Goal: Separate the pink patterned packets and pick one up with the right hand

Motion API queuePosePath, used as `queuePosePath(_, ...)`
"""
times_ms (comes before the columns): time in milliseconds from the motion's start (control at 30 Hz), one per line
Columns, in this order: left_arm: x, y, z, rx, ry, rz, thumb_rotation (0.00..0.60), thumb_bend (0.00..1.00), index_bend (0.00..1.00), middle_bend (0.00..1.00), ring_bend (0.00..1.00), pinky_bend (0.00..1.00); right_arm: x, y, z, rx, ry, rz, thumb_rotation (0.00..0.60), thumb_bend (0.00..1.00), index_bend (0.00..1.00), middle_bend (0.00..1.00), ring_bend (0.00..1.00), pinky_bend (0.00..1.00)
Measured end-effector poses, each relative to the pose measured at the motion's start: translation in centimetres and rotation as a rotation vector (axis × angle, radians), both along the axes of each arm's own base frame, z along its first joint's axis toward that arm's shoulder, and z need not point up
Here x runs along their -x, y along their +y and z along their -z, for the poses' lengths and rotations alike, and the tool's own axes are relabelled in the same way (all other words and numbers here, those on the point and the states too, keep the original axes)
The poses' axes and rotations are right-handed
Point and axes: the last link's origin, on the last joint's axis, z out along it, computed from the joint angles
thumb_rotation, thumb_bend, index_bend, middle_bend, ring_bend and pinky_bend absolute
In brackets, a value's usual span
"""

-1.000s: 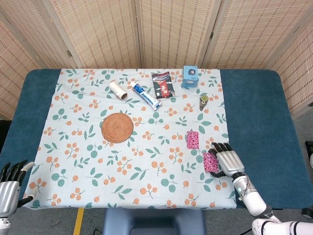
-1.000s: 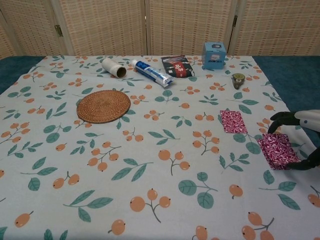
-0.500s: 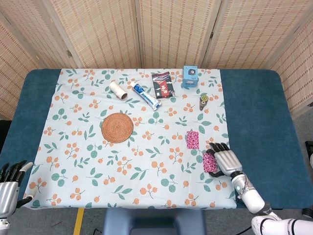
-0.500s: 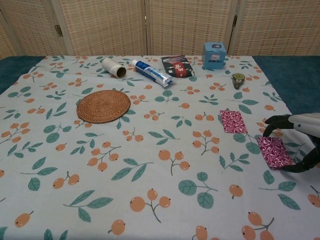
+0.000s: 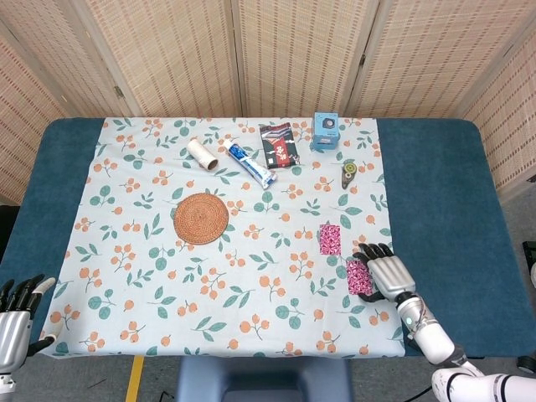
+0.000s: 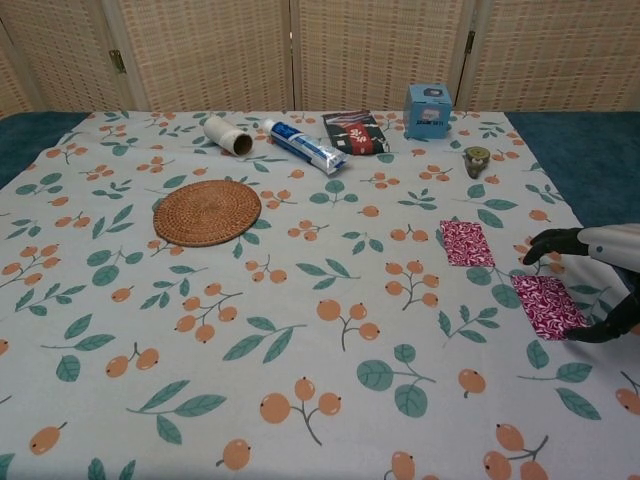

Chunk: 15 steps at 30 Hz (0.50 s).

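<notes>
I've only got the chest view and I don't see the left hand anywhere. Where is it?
Observer: The head view shows the left hand low by the near left corner of the table, fingers apart, holding nothing.
Operator: And the right hand? I only get its fingertips at my frame edge.
Observer: In the head view the whole right hand shows, back facing up, just right of the near pink packet, with its forearm coming in from the near right corner.
</notes>
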Motion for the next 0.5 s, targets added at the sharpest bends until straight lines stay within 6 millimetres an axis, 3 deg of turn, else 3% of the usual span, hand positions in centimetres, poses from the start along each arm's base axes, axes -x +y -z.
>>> queuePosePath(300, -0.1, -0.1, -0.3, -0.013, -0.005, 0.004, 0.6, 0.33, 0.19, 0.14, 0.15, 0.0, -1.7, -1.7, -1.5, 0.051, -0.038, -0.011, 0.482, 0.26, 0.15, 0.08, 0.0, 0.0)
queuePosePath(500, -0.1, -0.3, -0.4, -0.015, -0.009, 0.007, 0.6, 0.33, 0.19, 0.14, 0.15, 0.0, -3.0, -3.5, -1.0, 0.073, -0.037, 0.0, 0.484, 0.27, 0.15, 0.07, 0.0, 0.0)
